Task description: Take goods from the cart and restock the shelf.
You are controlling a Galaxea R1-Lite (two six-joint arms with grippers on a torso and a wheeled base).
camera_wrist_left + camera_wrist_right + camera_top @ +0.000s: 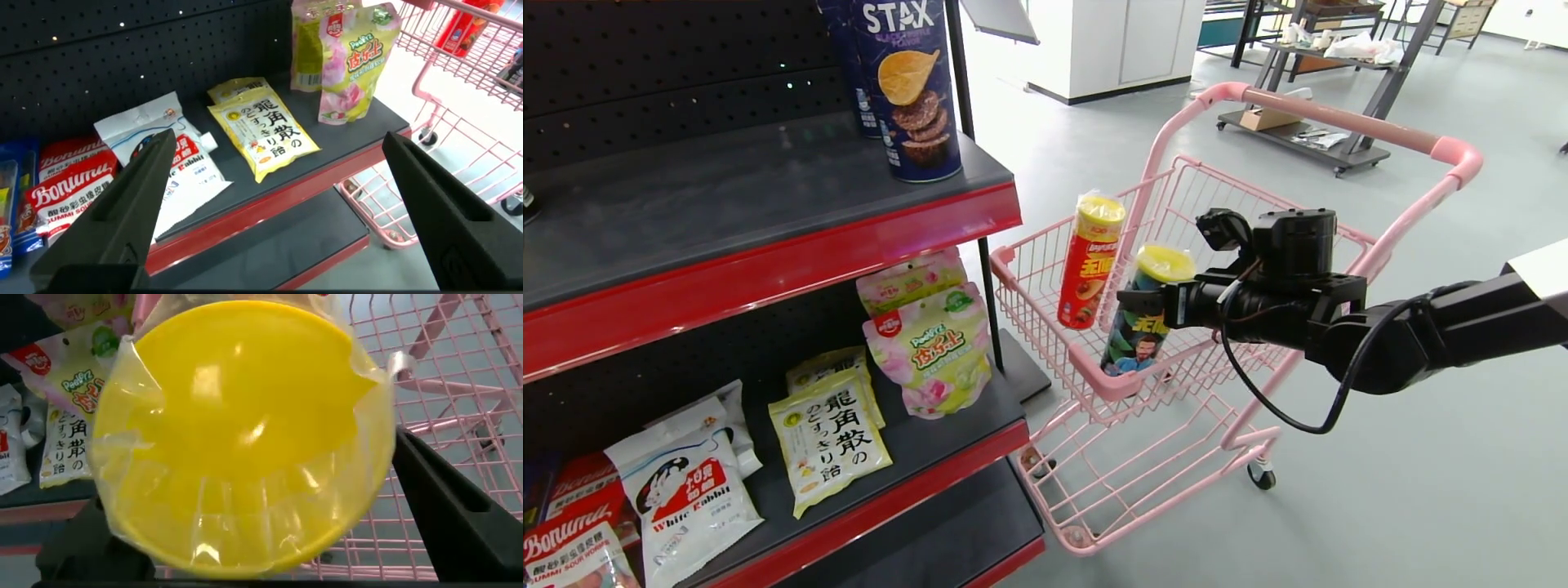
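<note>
While the left end effector [278, 137] gapes wide, the right end effector [1143, 304] is open around a yellow-lidded can [1135, 345].

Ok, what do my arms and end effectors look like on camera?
Right arm: black, a white panel farther back, a black cable looping below the wrist. Right end effector: black and boxy. Left end effector: two dark, tapering fingers.

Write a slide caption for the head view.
Right gripper open around a yellow-lidded can in the pink cart beside the snack shelf.
</note>
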